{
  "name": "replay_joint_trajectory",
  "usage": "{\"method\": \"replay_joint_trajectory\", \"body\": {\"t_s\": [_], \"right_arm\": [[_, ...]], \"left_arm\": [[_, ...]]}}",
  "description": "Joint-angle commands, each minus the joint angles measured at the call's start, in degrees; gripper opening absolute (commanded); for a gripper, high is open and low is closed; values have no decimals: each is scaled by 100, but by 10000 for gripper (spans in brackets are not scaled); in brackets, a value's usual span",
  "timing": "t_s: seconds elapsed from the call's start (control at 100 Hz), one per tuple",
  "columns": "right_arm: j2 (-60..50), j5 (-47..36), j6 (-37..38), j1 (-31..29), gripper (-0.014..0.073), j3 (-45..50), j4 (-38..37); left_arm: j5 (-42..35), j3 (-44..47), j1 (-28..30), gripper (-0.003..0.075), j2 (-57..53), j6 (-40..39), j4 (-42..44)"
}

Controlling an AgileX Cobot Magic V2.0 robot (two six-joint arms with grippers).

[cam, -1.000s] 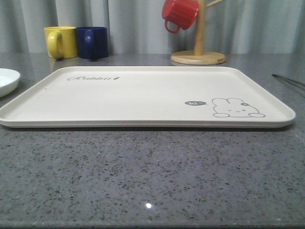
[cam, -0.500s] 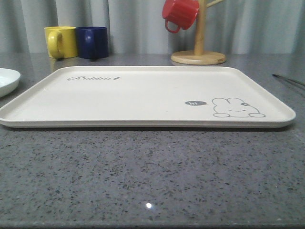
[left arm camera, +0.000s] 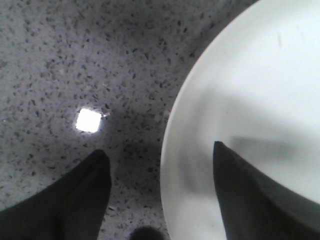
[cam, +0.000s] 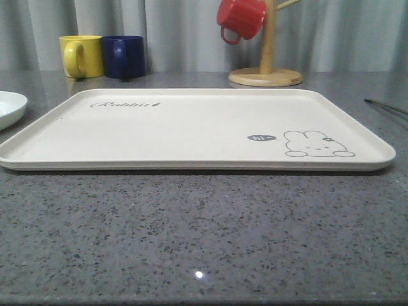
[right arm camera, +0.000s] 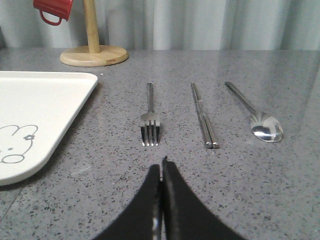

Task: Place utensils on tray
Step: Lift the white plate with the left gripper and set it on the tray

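The cream tray (cam: 191, 127) with the rabbit drawing lies flat in the middle of the table, nothing on it; its corner (right arm camera: 45, 100) shows in the right wrist view. Beside it on the grey stone lie three silver utensils in a row: a fork (right arm camera: 150, 117), a pair of chopsticks (right arm camera: 203, 115) and a spoon (right arm camera: 257, 116). My right gripper (right arm camera: 162, 165) is shut and empty, just short of the fork's tines. My left gripper (left arm camera: 157, 150) is open, one finger over the stone, the other over a white plate (left arm camera: 250, 100). A thin utensil end (cam: 386, 106) shows at the table's right edge.
A yellow mug (cam: 81, 55) and a dark blue mug (cam: 123, 56) stand at the back left. A wooden mug stand (cam: 265, 75) with a red mug (cam: 240, 19) hung on it is behind the tray. The white plate (cam: 9, 107) sits left of the tray.
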Motion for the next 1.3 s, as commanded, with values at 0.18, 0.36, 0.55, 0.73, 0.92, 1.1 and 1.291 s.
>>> {"method": "replay_joint_trajectory", "body": {"t_s": [0.18,0.36,0.55,0.73,0.92,1.1,1.291], "right_arm": [[-111,-454,-42,-14,-67,-1,-6],[-111,-454,-42,-14,-67,-1,-6],[-111,-454,-42,-14,-67,-1,-6],[-111,-454,-42,-14,-67,-1,-6],[-111,-454,-42,-14,-67,-1,-6],[-111,-454,-42,-14,-67,-1,-6],[-111,-454,-42,-14,-67,-1,-6]], "left_arm": [[-33,-178,-4,164,-98,-52,-47],[-70,-189,-4,-19,-150,-52,-47],[-484,-429,-4,-19,-561,-52,-461],[-786,-618,-30,-19,-1166,244,-1589],[-494,-618,-394,-19,-1419,1025,-2497],[-274,-467,-1153,-19,-1419,1067,-2518],[-356,-414,-1860,-19,-1257,1076,-2486]]}}
